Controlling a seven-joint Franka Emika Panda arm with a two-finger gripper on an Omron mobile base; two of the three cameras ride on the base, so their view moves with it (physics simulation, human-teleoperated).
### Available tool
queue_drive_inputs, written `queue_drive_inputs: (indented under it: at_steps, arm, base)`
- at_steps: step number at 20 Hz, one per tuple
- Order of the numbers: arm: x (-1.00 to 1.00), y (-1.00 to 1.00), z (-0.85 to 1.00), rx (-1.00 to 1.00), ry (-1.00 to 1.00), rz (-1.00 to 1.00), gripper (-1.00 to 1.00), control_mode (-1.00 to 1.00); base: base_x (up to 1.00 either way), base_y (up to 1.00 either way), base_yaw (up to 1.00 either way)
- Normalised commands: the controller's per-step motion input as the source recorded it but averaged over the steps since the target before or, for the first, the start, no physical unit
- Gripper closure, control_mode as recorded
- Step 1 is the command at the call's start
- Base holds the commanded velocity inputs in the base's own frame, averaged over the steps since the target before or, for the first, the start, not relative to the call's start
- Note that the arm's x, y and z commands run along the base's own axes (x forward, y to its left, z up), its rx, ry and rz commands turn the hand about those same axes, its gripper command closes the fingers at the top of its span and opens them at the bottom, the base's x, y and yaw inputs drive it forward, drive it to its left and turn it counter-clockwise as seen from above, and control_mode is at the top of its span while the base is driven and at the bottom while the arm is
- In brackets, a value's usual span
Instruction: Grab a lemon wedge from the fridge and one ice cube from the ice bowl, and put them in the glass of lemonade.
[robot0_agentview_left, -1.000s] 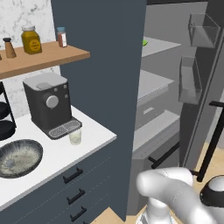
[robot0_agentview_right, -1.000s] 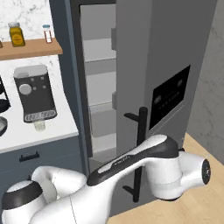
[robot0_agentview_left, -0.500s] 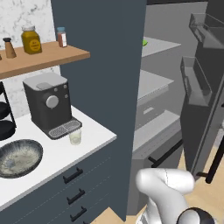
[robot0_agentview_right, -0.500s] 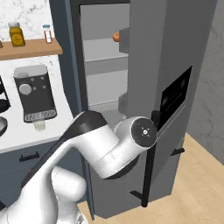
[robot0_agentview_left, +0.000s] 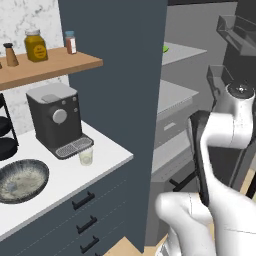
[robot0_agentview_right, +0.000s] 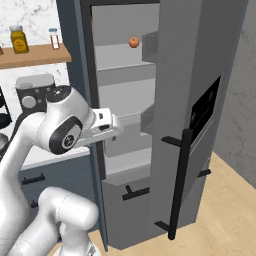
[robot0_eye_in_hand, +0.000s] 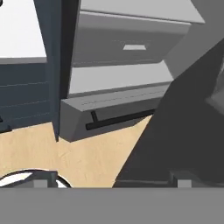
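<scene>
The fridge (robot0_agentview_right: 200, 60) stands open, its door swung out to the right with a long black handle (robot0_agentview_right: 180, 180). A tiny yellow-green lemon wedge (robot0_agentview_left: 165, 48) lies on an upper shelf, just past the dark side wall. My gripper (robot0_agentview_right: 116, 126) hangs in front of the middle shelves, pointing into the compartment. In the hand view its fingertips (robot0_eye_in_hand: 41, 183) stand far apart at the bottom edge, open with nothing between them, looking down at the lower drawers (robot0_eye_in_hand: 127, 48). On the white counter sit the ice bowl (robot0_agentview_left: 20, 180) and the glass of lemonade (robot0_agentview_left: 86, 156).
A small orange fruit (robot0_agentview_right: 133, 42) rests on the top shelf. The coffee machine (robot0_agentview_left: 55, 120) stands behind the glass, with a black rack (robot0_agentview_left: 5, 137) at far left. A wooden wall shelf (robot0_agentview_left: 50, 65) carries an amber jar (robot0_agentview_left: 36, 45) and spice bottles. Wooden floor (robot0_eye_in_hand: 87, 153) lies below.
My arm has left the door's handle, swinging left and up to the front of the open compartment. The door stands wider. The gripper stays open.
</scene>
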Motion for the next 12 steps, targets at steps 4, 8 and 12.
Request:
queue_drive_inputs:
  at_steps: [4, 8, 12]
  arm:
    - [1.0, 0.16, 0.07, -0.45, 0.26, -0.03, -1.0, -1.0]
    - [0.79, -0.06, 0.21, -0.37, 0.01, -0.08, -1.0, -1.0]
    - [0.43, -0.09, 0.27, -0.34, -0.01, -0.13, -1.0, -1.0]
  base:
    - [0.0, 0.0, 0.0]
    - [0.0, 0.0, 0.0]
    - [0.0, 0.0, 0.0]
